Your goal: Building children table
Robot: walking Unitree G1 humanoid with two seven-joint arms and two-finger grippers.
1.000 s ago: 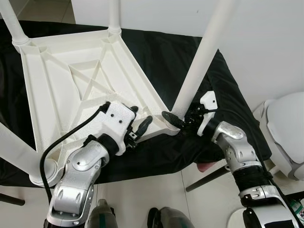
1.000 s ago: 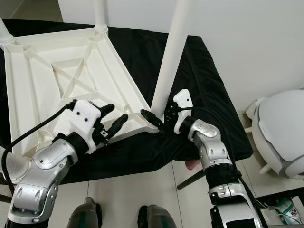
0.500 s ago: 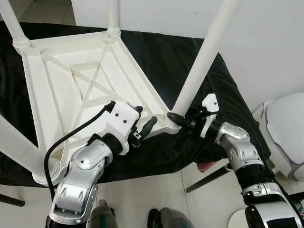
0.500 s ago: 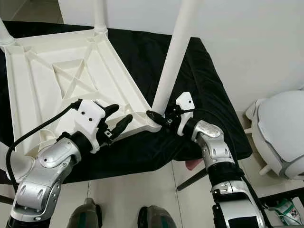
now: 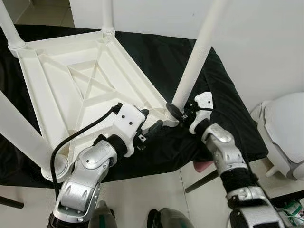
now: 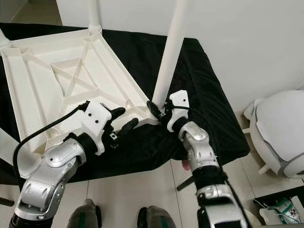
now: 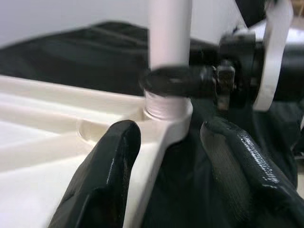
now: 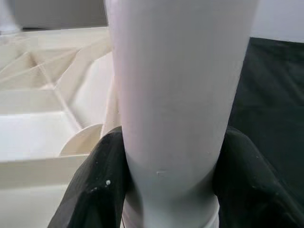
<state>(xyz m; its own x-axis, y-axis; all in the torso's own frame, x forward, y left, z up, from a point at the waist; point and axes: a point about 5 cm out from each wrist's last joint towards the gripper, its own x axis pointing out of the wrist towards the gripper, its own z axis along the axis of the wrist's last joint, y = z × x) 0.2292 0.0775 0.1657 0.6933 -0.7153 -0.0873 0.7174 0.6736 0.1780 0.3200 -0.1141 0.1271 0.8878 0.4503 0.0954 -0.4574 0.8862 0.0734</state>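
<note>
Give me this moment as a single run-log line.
right gripper: shut on table leg at corner socket | left gripper: open, beside that corner | tabletop: upside down on black cloth

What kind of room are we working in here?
Probably a room in a home: pale tiled floor, plain white wall, and a white table lying upside down on a black-draped surface.

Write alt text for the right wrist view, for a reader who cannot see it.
The right gripper closes its two black fingers around the base of a white table leg that stands in the corner socket of the upturned white tabletop. A black cloth lies behind.
</note>
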